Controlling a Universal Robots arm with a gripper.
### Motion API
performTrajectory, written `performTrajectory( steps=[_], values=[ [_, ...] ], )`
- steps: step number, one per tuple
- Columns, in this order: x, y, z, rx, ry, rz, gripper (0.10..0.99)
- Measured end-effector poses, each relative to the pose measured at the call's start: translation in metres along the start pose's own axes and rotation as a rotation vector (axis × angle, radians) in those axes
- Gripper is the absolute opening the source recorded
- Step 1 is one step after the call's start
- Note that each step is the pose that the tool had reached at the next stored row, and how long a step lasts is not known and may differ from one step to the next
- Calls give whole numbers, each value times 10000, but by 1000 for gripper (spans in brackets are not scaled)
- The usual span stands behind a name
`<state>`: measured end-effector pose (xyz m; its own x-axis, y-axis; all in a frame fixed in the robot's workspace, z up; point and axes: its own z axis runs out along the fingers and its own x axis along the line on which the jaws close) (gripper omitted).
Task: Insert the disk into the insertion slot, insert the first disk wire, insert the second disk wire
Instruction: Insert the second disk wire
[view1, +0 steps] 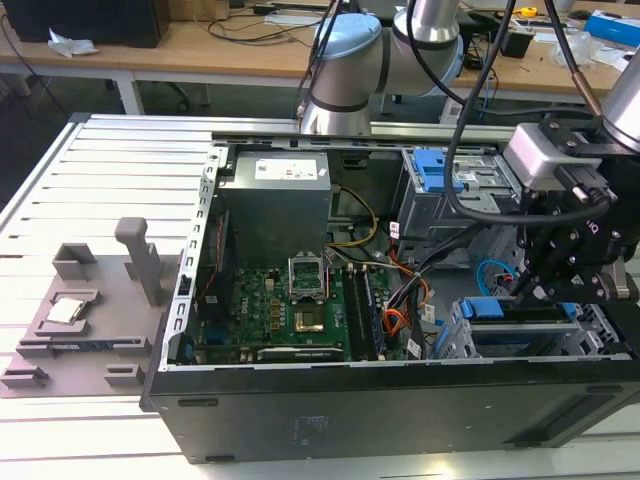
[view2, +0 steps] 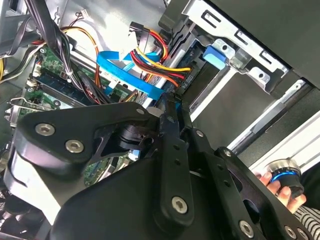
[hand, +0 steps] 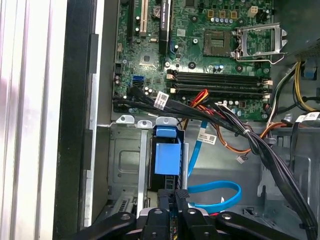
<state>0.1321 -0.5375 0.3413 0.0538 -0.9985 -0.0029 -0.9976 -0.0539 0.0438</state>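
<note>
The disk (view1: 497, 308) in its blue carrier frame (hand: 167, 156) sits inside the insertion slot, a silver perforated cage (view1: 597, 338) (hand: 125, 162) at the case's front corner on the exterior view's right. My gripper (view1: 527, 288) hangs right over the disk's end. In both wrist views its black fingers (hand: 176, 199) (view2: 171, 102) are closed together on the black connector of a blue flat wire (hand: 215, 192) (view2: 125, 74), held at the disk's end. A red, yellow and orange wire bundle (view2: 155, 57) ends in a black plug beside it; whether that plug is seated I cannot tell.
The open case holds the motherboard (view1: 290, 310), the power supply (view1: 275, 200) and a taller grey cage with a blue tab (view1: 432, 170). Loose black cable bundles (hand: 240, 125) cross just beside the cage. A person's hand (view2: 280, 186) holds a black and blue knob outside the case.
</note>
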Motion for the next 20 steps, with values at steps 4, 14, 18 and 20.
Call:
performTrajectory(
  steps=[4,14,18,20],
  values=[
    [0,2,-10,5,-36,1,165],
    [0,3,-38,8,-110,-3,165],
    [0,3,-25,9,-126,-4,165],
    [0,2,-15,10,-137,-4,165]
  ],
)
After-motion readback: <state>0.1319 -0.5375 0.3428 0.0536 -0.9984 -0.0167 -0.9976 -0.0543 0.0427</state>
